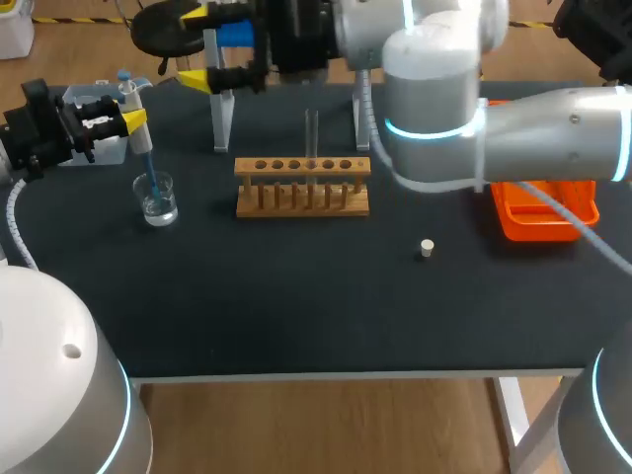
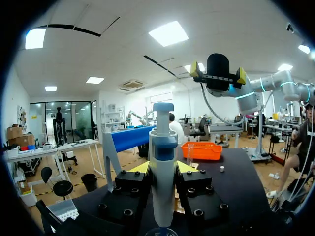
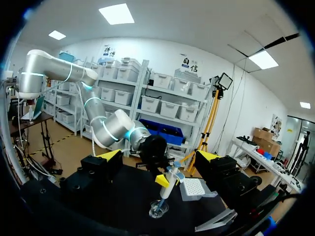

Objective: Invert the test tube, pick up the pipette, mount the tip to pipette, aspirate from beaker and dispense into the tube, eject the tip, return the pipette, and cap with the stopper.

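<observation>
At the left of the head view, the left gripper (image 1: 132, 111) is clamped on the pipette (image 1: 128, 94), whose blue tip (image 1: 150, 170) dips into the beaker (image 1: 158, 200). At upper middle, the right gripper (image 1: 200, 47) has its fingers wide apart. The test tube (image 1: 311, 138) stands in the wooden rack (image 1: 302, 188) at centre

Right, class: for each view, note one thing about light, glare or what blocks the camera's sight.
Head view: bright glints on the beaker; the clear test tube barely stands out against the dark table. Left wrist view: the pipette in the jaws blocks the middle. Right wrist view: the beaker catches light.
</observation>
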You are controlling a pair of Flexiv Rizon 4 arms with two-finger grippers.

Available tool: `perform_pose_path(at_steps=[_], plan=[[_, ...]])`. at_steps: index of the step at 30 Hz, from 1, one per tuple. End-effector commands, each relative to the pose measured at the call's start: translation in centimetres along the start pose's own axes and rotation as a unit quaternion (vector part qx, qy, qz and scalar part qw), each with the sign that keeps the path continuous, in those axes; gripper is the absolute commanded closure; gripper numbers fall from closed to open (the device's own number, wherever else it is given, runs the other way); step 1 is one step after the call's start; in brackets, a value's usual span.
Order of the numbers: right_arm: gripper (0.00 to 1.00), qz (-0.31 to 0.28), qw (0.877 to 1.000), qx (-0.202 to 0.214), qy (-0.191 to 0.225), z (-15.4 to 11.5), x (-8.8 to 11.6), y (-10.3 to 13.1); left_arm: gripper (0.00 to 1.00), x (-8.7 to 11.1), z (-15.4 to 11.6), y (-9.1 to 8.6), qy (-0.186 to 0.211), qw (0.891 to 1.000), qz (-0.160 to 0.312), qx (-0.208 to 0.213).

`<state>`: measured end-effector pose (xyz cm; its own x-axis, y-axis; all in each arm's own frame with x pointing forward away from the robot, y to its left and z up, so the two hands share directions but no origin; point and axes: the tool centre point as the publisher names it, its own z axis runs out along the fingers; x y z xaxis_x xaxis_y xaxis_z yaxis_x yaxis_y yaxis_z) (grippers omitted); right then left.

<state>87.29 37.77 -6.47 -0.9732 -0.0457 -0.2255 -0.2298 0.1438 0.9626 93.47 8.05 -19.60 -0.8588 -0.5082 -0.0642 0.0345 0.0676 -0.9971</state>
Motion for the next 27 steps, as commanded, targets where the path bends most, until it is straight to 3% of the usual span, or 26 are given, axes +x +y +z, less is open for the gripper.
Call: perform_pose_path(at_steps=[1,13,19,27], plan=[[0.0,0.004,0.999,0.035,0.004,-10.1,0.4,-1.2,1.0,0.0,-0.1,-0.1,0.001,1.0,0.0,0.0],[0.0,0.012,0.996,0.083,-0.005,-16.5,0.5,-6.4,1.0,0.0,-0.1,-0.1,0.001,1.0,0.0,0.0],[0.0,0.014,0.995,0.099,-0.005,-18.2,0.3,-9.7,1.0,0.0,-0.1,-0.1,0.001,1.0,0.0,0.0],[0.0,0.013,0.996,0.092,0.014,-19.0,0.2,-13.6,1.0,0.0,-0.1,-0.1,0.001,1.0,0.0,0.0]])
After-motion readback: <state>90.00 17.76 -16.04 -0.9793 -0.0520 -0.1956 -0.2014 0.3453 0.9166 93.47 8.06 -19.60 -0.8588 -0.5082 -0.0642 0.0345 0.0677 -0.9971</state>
